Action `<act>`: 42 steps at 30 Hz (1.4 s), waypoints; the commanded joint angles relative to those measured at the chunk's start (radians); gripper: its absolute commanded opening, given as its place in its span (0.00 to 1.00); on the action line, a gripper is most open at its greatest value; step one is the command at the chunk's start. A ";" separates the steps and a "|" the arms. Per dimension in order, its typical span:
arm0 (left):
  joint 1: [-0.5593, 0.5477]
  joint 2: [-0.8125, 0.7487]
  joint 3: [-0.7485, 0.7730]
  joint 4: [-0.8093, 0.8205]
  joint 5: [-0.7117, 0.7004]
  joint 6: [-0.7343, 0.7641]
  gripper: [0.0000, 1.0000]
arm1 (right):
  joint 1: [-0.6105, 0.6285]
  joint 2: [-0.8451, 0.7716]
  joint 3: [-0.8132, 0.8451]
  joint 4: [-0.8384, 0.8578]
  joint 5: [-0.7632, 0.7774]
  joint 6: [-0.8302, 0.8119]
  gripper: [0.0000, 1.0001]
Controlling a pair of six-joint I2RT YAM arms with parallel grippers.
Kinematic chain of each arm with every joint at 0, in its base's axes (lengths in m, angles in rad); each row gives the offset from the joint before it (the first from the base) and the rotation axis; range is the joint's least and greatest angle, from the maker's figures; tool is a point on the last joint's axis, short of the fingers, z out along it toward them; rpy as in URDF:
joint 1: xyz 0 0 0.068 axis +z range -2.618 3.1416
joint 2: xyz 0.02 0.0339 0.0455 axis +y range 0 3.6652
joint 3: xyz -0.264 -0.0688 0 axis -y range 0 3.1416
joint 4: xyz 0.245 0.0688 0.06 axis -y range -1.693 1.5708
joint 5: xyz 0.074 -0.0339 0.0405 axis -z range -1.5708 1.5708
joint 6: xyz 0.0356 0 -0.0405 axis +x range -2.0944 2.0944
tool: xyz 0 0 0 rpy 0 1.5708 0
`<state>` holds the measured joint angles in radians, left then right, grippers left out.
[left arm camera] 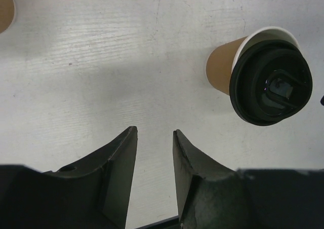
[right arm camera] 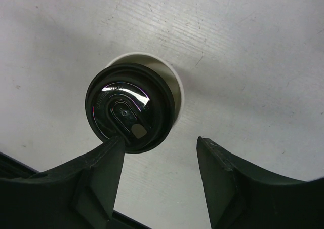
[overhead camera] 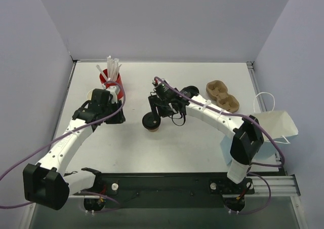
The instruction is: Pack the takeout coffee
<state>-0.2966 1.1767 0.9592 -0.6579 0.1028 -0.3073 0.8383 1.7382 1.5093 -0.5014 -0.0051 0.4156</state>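
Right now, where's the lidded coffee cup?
Top view: the takeout coffee stands mid-table, right at the open right gripper, off its left fingertip. The red straw holder is farther back to its left.

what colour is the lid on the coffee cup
The lid is glossy black, clearest in the right wrist view.

White table (overhead camera: 202, 148) bears takeout coffee (overhead camera: 152, 121), cardboard carrier (overhead camera: 223, 97), red tub (overhead camera: 105, 79), perhaps bag (overhead camera: 276, 123).

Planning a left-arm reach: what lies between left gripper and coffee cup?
Only bare table separates left gripper and coffee cup, per the left wrist view.
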 commanded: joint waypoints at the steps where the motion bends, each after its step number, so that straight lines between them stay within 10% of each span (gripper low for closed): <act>1: 0.002 -0.032 -0.048 0.067 -0.026 0.031 0.44 | 0.018 0.000 0.023 -0.022 0.059 0.098 0.58; 20: 0.001 -0.120 -0.089 0.070 -0.086 0.037 0.44 | 0.058 0.087 0.060 -0.108 0.155 0.307 0.42; 42: -0.001 -0.141 -0.097 0.070 -0.095 0.039 0.45 | 0.065 0.123 0.123 -0.118 0.177 0.272 0.00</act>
<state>-0.2985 1.0618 0.8604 -0.6304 0.0154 -0.2794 0.8982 1.8469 1.5806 -0.5808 0.1318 0.7059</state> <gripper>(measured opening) 0.444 0.078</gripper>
